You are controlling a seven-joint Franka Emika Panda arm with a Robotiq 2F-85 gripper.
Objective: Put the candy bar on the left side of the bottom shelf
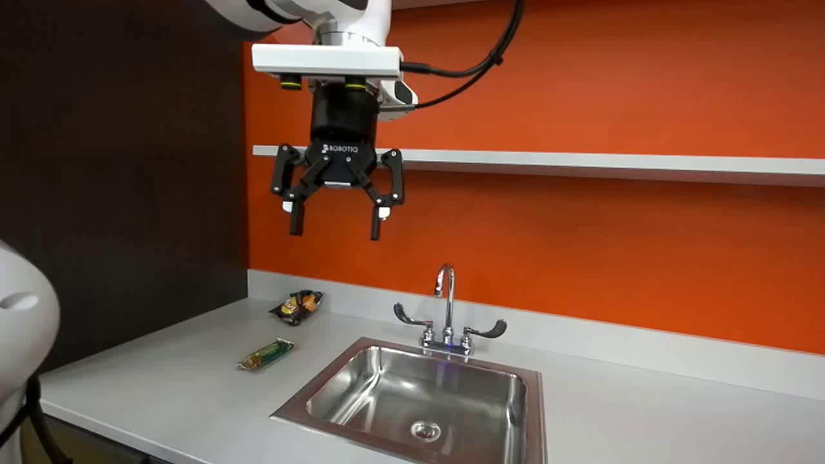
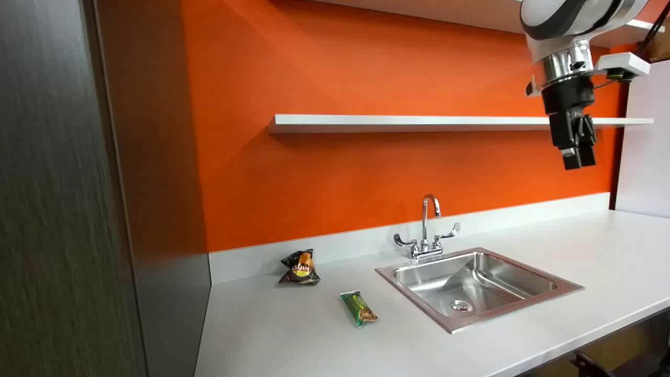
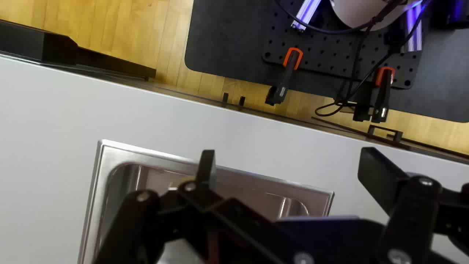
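Tool [image 1: 336, 225] high above desk [image 1: 161, 386], fingers [image 1: 296, 220] set wide apart, grasp empty, touching nothing. Green-wrapped candy bar [image 2: 358, 308] flat on desk beside sink [image 1: 535, 412], apart from it, near dark snack bag [image 2: 300, 268]. Bottom shelf [image 1: 580, 161] along orange wall [image 1: 612, 258], well above.

In the wrist view my fingers [image 3: 379, 176] hide part of the sink [image 3: 154, 159]; an exterior view crops the bottom shelf [image 1: 580, 160].

It's a kitchenette here: a steel sink [image 1: 534, 412] sits in the pale tabletop [image 1: 644, 412], a curved tap [image 1: 449, 306] rises at its far side, the bottom shelf [image 2: 413, 120] lines the orange wall [image 2: 340, 178], and beyond the near edge a perforated plate [image 3: 322, 58] with clamps [image 3: 287, 75] looks lab-like.
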